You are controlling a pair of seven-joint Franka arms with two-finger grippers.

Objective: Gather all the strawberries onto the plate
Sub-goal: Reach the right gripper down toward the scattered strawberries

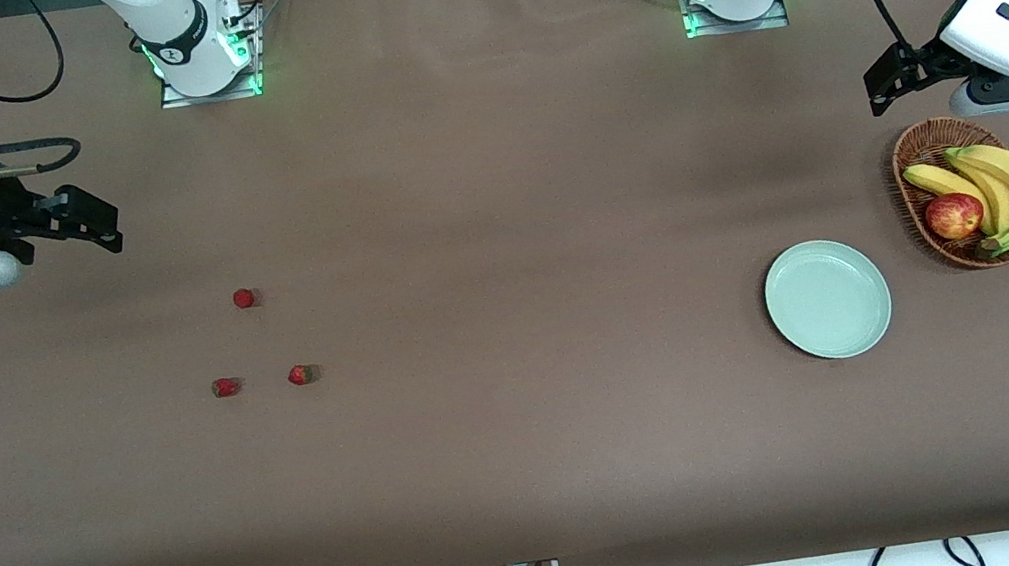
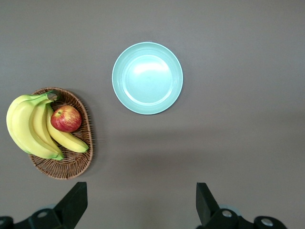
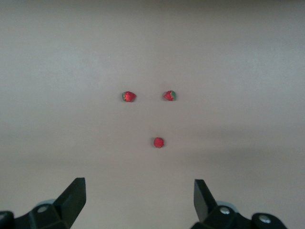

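Three strawberries lie on the brown table toward the right arm's end: one [image 1: 243,298] farther from the front camera, two [image 1: 225,387] [image 1: 300,375] nearer. The right wrist view shows them too [image 3: 158,142] [image 3: 129,96] [image 3: 170,95]. The pale mint-green plate [image 1: 828,299] sits empty toward the left arm's end and also shows in the left wrist view [image 2: 147,78]. My right gripper [image 1: 95,224] [image 3: 138,191] is open and empty, raised over bare table apart from the strawberries. My left gripper [image 1: 881,90] [image 2: 141,193] is open and empty, raised over the table near the basket.
A brown wicker basket [image 1: 923,146] [image 2: 71,167] with bananas [image 1: 1006,188] and a red apple [image 1: 954,216] stands beside the plate at the left arm's end. Both arm bases stand along the table edge farthest from the front camera.
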